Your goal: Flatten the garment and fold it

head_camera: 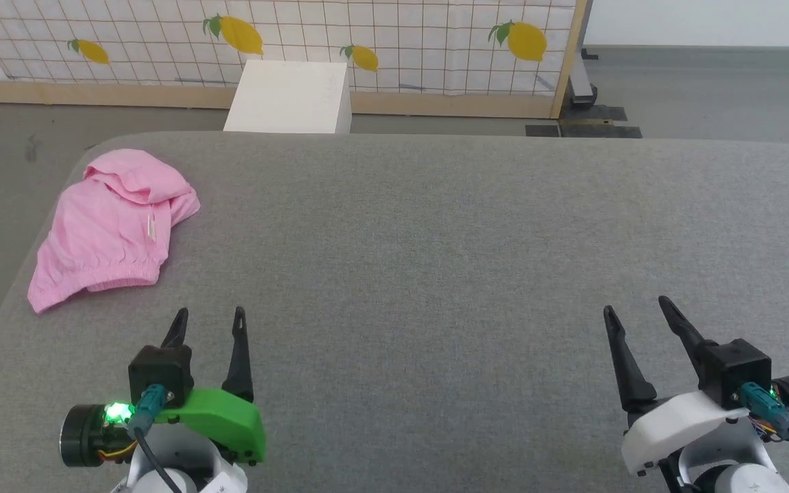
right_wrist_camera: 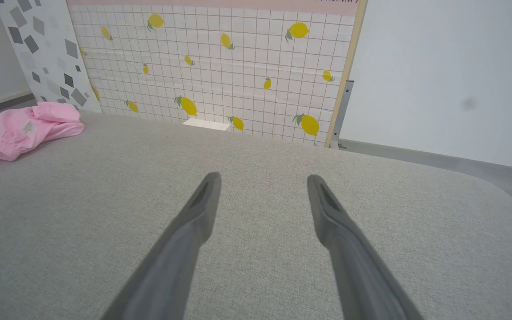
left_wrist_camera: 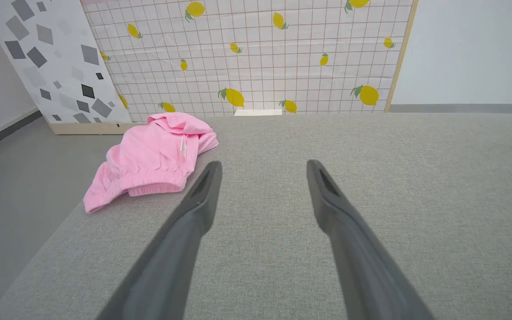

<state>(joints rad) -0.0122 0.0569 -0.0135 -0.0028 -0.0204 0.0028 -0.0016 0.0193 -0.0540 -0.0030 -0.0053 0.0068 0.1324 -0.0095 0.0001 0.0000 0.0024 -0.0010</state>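
Note:
The garment (head_camera: 110,226) is a crumpled light-pink piece lying at the far left of the grey surface, close to its left edge, with its gathered elastic band towards me and a small white label on top. It also appears in the left wrist view (left_wrist_camera: 154,155) and at the left edge of the right wrist view (right_wrist_camera: 20,129). My left gripper (head_camera: 208,316) stands open at the lower left, a short way in front of the garment and apart from it, nothing between its fingers. Far off at the lower right, my right gripper (head_camera: 634,307) is open and holds nothing.
The grey padded surface (head_camera: 435,260) has rounded corners and drops to the floor on the left. Behind its far edge stands a white box (head_camera: 292,96), and beyond that a lemon-patterned screen (head_camera: 367,41) in a wooden frame.

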